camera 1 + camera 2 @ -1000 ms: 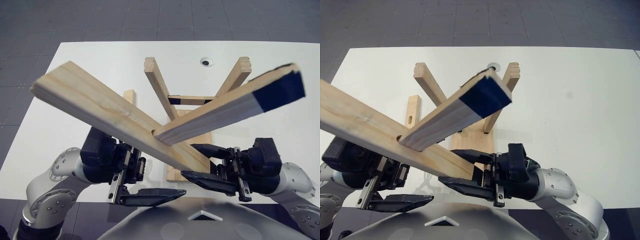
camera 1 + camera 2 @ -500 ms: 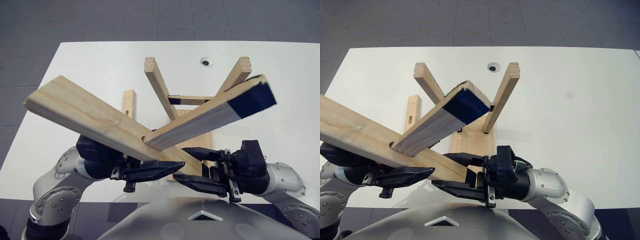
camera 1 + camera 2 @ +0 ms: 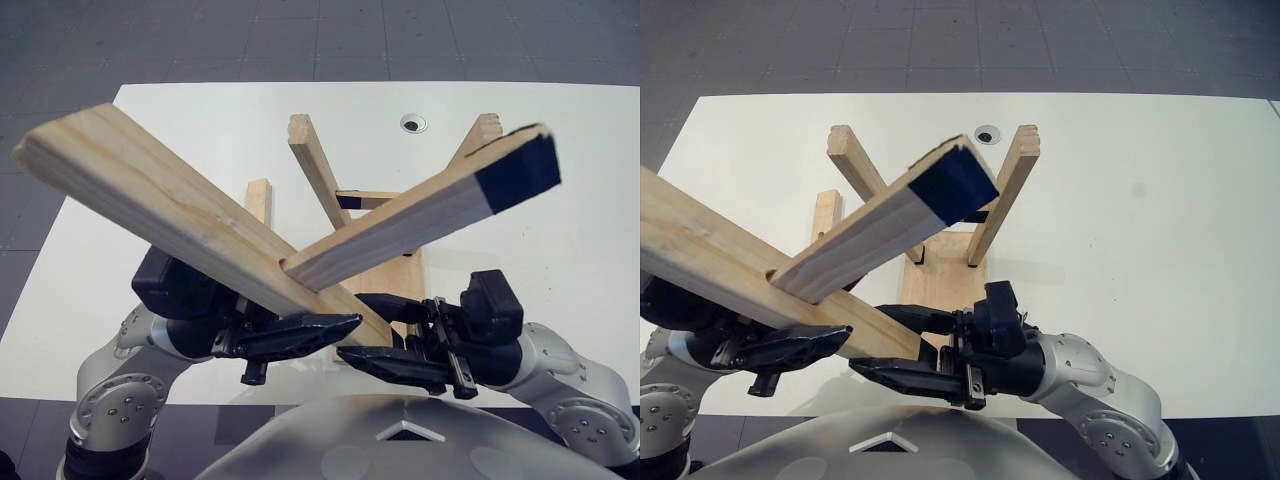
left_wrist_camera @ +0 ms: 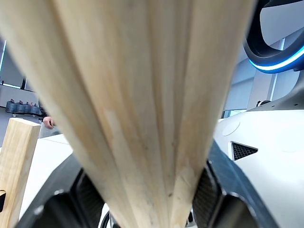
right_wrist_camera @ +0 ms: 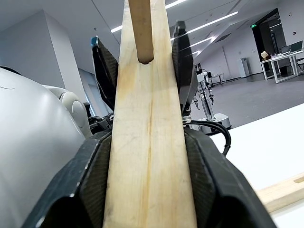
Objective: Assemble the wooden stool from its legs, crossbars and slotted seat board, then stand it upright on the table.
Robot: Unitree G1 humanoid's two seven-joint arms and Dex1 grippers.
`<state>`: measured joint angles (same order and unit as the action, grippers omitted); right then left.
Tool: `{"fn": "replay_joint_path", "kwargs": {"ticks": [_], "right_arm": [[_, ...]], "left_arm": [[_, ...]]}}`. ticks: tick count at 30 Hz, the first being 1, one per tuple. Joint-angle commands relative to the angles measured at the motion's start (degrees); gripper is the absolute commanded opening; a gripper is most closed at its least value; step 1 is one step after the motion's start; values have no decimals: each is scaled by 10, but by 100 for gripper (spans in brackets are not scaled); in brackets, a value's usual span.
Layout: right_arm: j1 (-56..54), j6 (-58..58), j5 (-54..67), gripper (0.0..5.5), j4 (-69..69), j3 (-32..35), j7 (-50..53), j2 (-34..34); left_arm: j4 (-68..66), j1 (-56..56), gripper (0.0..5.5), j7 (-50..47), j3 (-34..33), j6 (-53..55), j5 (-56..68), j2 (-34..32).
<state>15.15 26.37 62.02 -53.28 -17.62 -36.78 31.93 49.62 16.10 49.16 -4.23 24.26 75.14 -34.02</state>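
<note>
Together, left pincer (image 3: 310, 322) and right pincer (image 3: 352, 325) clamp the raised wooden leg (image 3: 150, 200).

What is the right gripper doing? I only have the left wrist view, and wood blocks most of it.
Observer: The right gripper is shut on the same long leg that your left gripper holds, right beside it at the leg's lower end.
Operator: Is anything attached to that leg farther up?
Observer: Yes, a dark-tipped crossbar sits in a notch in it and slants up toward the robot's right.
</note>
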Motion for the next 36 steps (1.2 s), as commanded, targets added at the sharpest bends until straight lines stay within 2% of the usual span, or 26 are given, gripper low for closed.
{"fn": "replay_joint_path", "kwargs": {"ticks": [1,6,7,17,24,26,32,36], "right_arm": [[-2,12,6,203,4,8,16,4],[0,13,4,203,1,15,17,10],[-2,15,-3,240,3,16,21,12],[-3,23,-5,409,0,30,-7,43],[5,9,1,533,30,97,-31,65],[16,2,-13,550,52,123,-54,74],[64,-46,-55,550,141,239,-146,97],[84,-57,-77,550,167,270,-176,97]], "left_arm": [[8,-2,211,4,-8,0,-16,-12],[8,1,210,9,-12,3,-18,-20],[7,1,210,10,-13,3,-19,-22],[-13,-6,207,16,-12,-12,-83,-20],[-107,-38,207,73,-15,-78,-186,3],[-134,-47,207,96,-16,-83,-194,0],[-172,-52,206,155,9,-109,-240,9],[-199,-43,206,191,49,-150,-309,15]]}}
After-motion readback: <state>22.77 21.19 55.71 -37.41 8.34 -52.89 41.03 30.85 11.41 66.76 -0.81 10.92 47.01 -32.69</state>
